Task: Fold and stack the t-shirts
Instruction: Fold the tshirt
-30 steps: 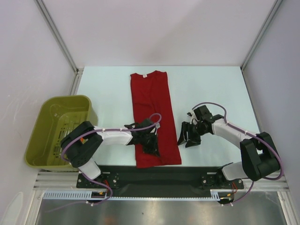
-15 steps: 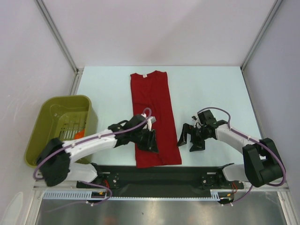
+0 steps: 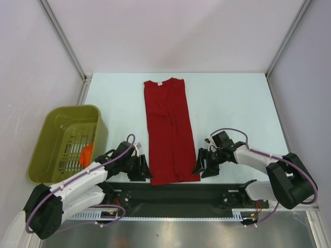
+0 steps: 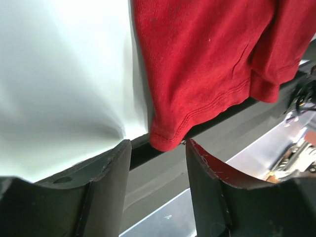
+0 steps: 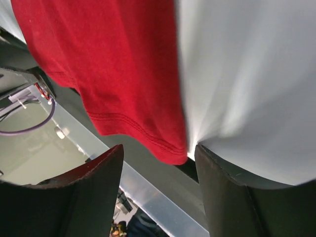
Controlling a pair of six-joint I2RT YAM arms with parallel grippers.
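One dark red t-shirt (image 3: 168,124) lies on the table as a long narrow strip, folded lengthwise, with its collar at the far end and its hem at the near edge. My left gripper (image 3: 146,170) sits low at the near left hem corner. In the left wrist view its jaws (image 4: 159,148) are open, and the hem corner (image 4: 168,140) lies just ahead of the gap. My right gripper (image 3: 199,166) is at the near right hem corner. In the right wrist view it stands open (image 5: 158,150), and the corner of the t-shirt (image 5: 168,150) lies just ahead of the gap.
An olive-green basket (image 3: 57,121) stands off the table's left side, with a bit of orange-red (image 3: 87,154) showing inside it. A black rail (image 3: 176,192) runs along the near edge under the hem. White table (image 3: 232,103) spreads to the right of the shirt.
My left gripper has come off the middle of the shirt, opened and moved to the near left hem corner. The right gripper has slid nearer, to the right hem corner.
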